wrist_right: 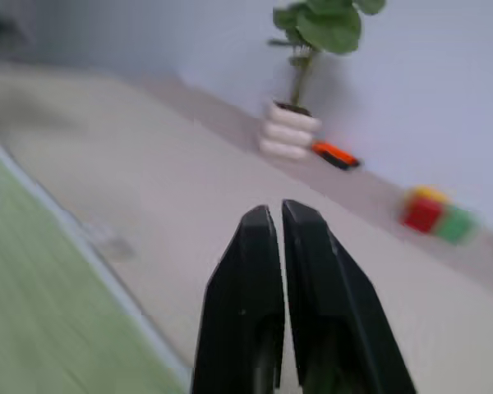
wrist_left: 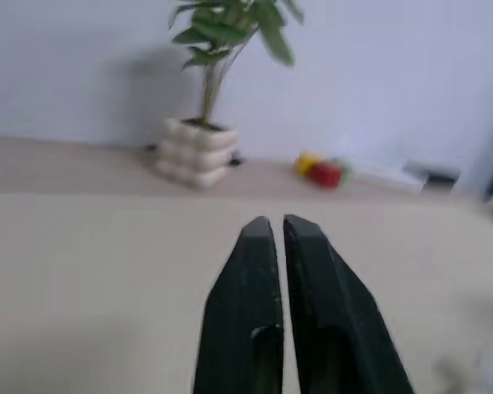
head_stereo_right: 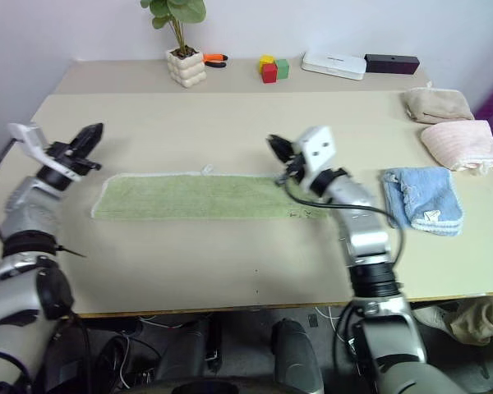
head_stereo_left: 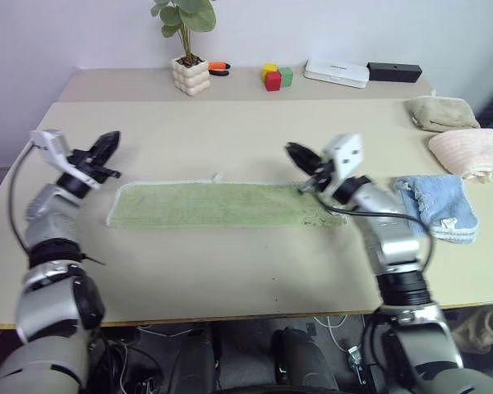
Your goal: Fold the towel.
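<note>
The light green towel (head_stereo_left: 214,205) lies flat on the table (head_stereo_left: 230,131) as one long strip with a whitish edge. My left gripper (head_stereo_left: 113,138) hangs in the air above and just outside the strip's left end, shut with nothing in it; its black fingers (wrist_left: 255,279) point toward the back of the table. My right gripper (head_stereo_left: 290,149) is lifted over the strip's right end, also shut and empty. In the right wrist view its fingers (wrist_right: 312,279) rise beside the green towel (wrist_right: 33,312).
At the back stand a potted plant (head_stereo_left: 191,75), an orange-handled tool (head_stereo_left: 218,67), coloured blocks (head_stereo_left: 274,76), a white box (head_stereo_left: 337,72) and a black box (head_stereo_left: 394,72). On the right lie beige (head_stereo_left: 440,113), pink (head_stereo_left: 468,152) and light blue (head_stereo_left: 440,205) towels.
</note>
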You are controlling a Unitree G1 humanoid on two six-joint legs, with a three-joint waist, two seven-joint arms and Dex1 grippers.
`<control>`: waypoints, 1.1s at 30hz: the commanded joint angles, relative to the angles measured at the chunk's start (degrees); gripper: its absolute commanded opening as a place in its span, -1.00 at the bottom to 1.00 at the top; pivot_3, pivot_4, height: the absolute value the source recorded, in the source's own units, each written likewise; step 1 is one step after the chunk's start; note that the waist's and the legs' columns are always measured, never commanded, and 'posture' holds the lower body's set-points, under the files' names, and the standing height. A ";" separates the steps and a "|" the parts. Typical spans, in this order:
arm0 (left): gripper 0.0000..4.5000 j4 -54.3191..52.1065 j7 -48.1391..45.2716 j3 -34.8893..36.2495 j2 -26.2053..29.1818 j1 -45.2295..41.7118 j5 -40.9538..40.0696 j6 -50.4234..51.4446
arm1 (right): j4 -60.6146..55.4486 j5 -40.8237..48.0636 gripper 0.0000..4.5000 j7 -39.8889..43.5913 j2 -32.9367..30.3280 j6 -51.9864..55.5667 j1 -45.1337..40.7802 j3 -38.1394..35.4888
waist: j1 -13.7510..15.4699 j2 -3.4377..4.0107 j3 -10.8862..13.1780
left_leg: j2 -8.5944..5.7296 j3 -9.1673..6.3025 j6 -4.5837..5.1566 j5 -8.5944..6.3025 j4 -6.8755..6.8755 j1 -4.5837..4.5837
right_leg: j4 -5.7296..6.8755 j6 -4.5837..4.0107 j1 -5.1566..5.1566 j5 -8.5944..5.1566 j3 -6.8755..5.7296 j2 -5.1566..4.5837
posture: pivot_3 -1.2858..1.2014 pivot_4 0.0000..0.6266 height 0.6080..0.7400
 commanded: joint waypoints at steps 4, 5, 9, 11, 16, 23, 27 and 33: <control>-0.97 -23.50 14.11 -3.77 -13.32 8.06 -5.23 10.16 | 1.76 -4.21 -1.00 -12.51 7.95 4.67 0.63 1.89 | 0.08 -0.02 -0.01 | -0.01 -0.02 -0.01 0.00 -0.01 -0.01 | 0.00 0.00 0.00 0.00 0.01 0.00 | 0.03 -0.52 0.92; -0.97 -24.51 15.54 -4.90 -14.69 9.25 -4.30 10.56 | 3.34 -5.41 -1.00 -14.27 8.63 4.81 0.40 2.04 | -0.02 -0.02 -0.02 | -0.01 -0.03 0.00 0.00 -0.01 -0.01 | -0.03 0.00 0.00 0.00 0.01 0.01 | 0.03 -0.52 0.92; -0.97 -25.70 20.78 -6.89 -17.61 12.02 -2.33 10.79 | 7.53 -8.28 -1.00 -20.80 10.29 6.38 0.43 1.05 | -0.14 -0.03 -0.02 | -0.03 -0.04 0.00 0.00 -0.07 0.05 | -0.08 -0.01 0.00 -0.01 0.01 0.03 | 0.03 -0.52 0.92; -0.97 -25.12 21.71 -7.33 -17.08 12.97 -1.72 10.89 | 8.59 -8.11 -1.00 -21.74 9.99 8.01 1.38 0.20 | -0.15 -0.03 -0.02 | -0.03 -0.04 0.00 0.00 -0.09 0.05 | -0.08 -0.01 -0.02 -0.01 0.01 0.03 | 0.03 -0.52 0.92; -0.97 -19.73 21.55 -6.22 -11.24 13.41 1.04 9.39 | 11.18 -9.00 -1.00 -23.25 7.04 6.29 3.81 -2.32 | -0.07 -0.03 -0.02 | -0.04 -0.04 0.02 -0.01 -0.10 0.04 | -0.13 -0.01 -0.02 -0.01 0.01 0.03 | 0.03 -0.52 0.92; -0.97 -17.13 19.98 -5.50 -4.87 13.93 1.41 9.42 | 14.84 -10.79 -1.00 -23.13 1.20 1.72 5.00 -3.09 | 0.07 -0.10 -0.10 | -0.04 -0.04 0.26 -0.15 -0.12 0.08 | -0.19 -0.01 0.07 -0.01 0.01 0.02 | 0.03 -0.52 0.92; -0.97 -15.59 17.42 -5.95 -2.45 13.73 1.57 9.69 | 17.48 -9.33 -1.00 -20.44 -1.42 -1.32 2.99 -3.92 | 0.03 -0.13 -0.12 | -0.04 -0.05 0.26 -0.15 -0.12 0.09 | -0.21 -0.01 0.10 -0.01 0.00 0.02 | 0.03 -0.52 0.92; -0.97 -17.32 13.05 -7.05 -0.58 14.26 1.28 10.39 | 15.68 -4.67 -1.00 -15.85 -2.07 0.08 1.85 -5.99 | -0.13 -0.13 -0.12 | -0.04 -0.05 0.26 -0.15 -0.17 0.09 | -0.26 -0.01 0.09 -0.01 0.00 0.03 | 0.03 -0.52 0.92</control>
